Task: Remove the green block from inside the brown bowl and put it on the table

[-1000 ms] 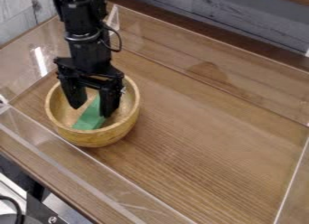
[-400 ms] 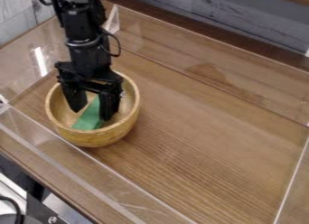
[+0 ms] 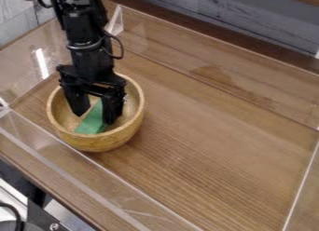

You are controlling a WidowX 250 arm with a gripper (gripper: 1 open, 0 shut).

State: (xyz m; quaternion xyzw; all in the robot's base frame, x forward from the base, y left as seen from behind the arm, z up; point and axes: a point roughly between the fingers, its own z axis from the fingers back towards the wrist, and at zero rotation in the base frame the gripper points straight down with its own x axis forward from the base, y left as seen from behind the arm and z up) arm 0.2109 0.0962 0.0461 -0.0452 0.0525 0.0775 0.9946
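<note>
The one camera looks down across the table (image 3: 212, 132), brown wood grain with streaks running along it, fenced by low clear acrylic walls (image 3: 75, 193) that catch pale reflections. Behind the far wall runs a grey, plank-like backdrop (image 3: 249, 16). The bowl (image 3: 131, 126) sits toward the left side of the table. The black gripper (image 3: 95, 110) points down into it, fingers spread wide, either side of the block (image 3: 91, 122), which lies tilted inside the bowl against its wall. Whether the fingers touch it is unclear.
</note>
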